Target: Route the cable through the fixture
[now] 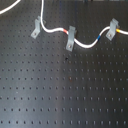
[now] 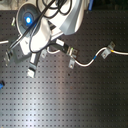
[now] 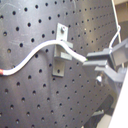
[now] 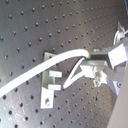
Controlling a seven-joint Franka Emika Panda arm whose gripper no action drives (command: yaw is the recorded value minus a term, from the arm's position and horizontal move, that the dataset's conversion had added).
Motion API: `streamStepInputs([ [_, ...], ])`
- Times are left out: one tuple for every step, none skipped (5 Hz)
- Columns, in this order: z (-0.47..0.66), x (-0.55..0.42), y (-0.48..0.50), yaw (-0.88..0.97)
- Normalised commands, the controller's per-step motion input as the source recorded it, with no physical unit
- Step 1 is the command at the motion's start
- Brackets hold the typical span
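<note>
The white cable (image 1: pixel 52 31) comes down from the first exterior view's top edge and crosses three grey clips. The bare left clip is the fixture (image 1: pixel 36 27). In both wrist views the cable (image 3: pixel 40 50) lies across the fixture (image 3: pixel 60 50) and ends between the fingers of my gripper (image 3: pixel 98 65), which is shut on it just past the clip. The second wrist view shows the same grip (image 4: pixel 95 67) beside the fixture (image 4: pixel 50 82). In the second exterior view the arm hides most of the fixture (image 2: pixel 32 66). The gripper is out of the first exterior view.
The middle clip (image 1: pixel 70 37) carries the cable's red band (image 1: pixel 66 31). On the first exterior view's right, another clip (image 1: pixel 113 28) holds the yellow-orange band, with a blue band (image 1: pixel 100 37) beside it. Everything sits on a black perforated board (image 1: pixel 65 90).
</note>
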Motion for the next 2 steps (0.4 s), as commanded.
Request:
streamStepInputs([
  [-0.09, -0.122, -0.071, 0.68],
  [-0.1, -0.137, -0.038, 0.71],
])
